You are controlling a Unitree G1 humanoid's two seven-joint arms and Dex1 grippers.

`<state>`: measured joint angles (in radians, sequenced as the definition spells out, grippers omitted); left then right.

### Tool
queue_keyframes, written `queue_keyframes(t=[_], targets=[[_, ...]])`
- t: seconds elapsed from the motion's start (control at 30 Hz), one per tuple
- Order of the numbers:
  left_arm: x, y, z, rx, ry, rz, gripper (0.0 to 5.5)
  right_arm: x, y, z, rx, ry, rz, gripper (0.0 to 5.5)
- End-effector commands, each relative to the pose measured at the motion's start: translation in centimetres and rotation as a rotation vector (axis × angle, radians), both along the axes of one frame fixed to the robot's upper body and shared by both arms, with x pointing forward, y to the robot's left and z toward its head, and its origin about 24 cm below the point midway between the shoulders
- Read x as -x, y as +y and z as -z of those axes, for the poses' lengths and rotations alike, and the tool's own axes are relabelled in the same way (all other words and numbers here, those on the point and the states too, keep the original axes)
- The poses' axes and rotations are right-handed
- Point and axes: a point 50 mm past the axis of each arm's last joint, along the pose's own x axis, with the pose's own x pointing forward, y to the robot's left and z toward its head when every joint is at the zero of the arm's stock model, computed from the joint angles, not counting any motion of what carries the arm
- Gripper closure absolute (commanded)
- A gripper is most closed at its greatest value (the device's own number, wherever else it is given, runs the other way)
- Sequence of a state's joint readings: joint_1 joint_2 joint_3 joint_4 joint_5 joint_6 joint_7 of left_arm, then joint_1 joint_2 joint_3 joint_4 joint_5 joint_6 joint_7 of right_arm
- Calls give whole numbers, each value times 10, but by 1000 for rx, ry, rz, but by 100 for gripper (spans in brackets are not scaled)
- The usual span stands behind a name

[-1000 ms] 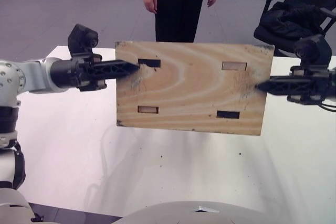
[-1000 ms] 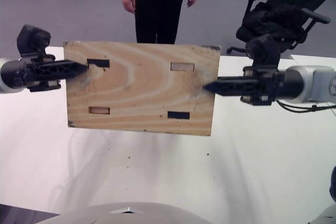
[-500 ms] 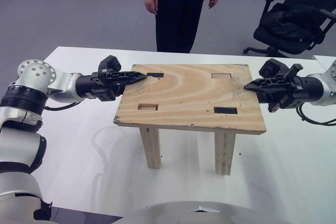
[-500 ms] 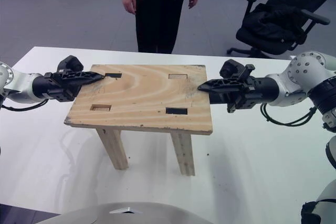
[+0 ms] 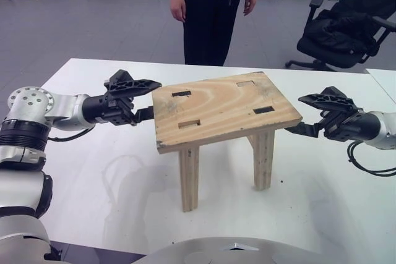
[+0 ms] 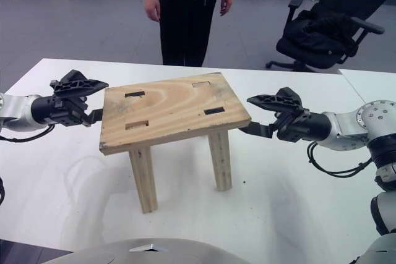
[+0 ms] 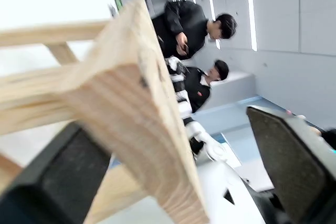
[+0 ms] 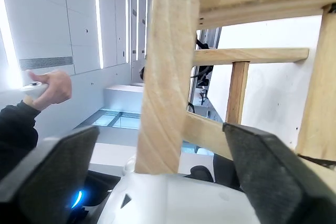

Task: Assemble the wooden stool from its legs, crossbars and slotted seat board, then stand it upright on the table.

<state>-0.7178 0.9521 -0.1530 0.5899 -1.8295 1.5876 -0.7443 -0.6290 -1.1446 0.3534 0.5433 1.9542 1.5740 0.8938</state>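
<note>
On the white table [image 5: 80, 171] I see the pale wooden stool [image 5: 223, 100], four slots in its seat board, standing upright on its legs. My left gripper [image 5: 154, 98] has its fingers spread wide around one short seat edge. My right gripper [image 5: 295, 115] gapes likewise around the opposite edge.

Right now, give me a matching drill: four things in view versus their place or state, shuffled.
1 stool
2 left gripper
3 right gripper
4 office chair

A on the floor beyond the table
B open, at the stool's left edge
C upright on the table
D open, at the stool's right edge

Pairs: 1-C, 2-B, 3-D, 4-A
</note>
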Motion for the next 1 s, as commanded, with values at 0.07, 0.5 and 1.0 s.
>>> queue_keyframes(t=[0.07, 0.5, 1.0], targets=[[12, 30, 17, -108, 40, -115, 40, 1, -13, 0, 60, -38, 95, 23], [-19, 85, 111, -1102, -756, -1125, 13, -68, -47, 104, 1132, -817, 1134, 10], [-18, 83, 146, -1317, -774, -1236, 13, -95, -15, 126, 1327, -913, 1201, 10]])
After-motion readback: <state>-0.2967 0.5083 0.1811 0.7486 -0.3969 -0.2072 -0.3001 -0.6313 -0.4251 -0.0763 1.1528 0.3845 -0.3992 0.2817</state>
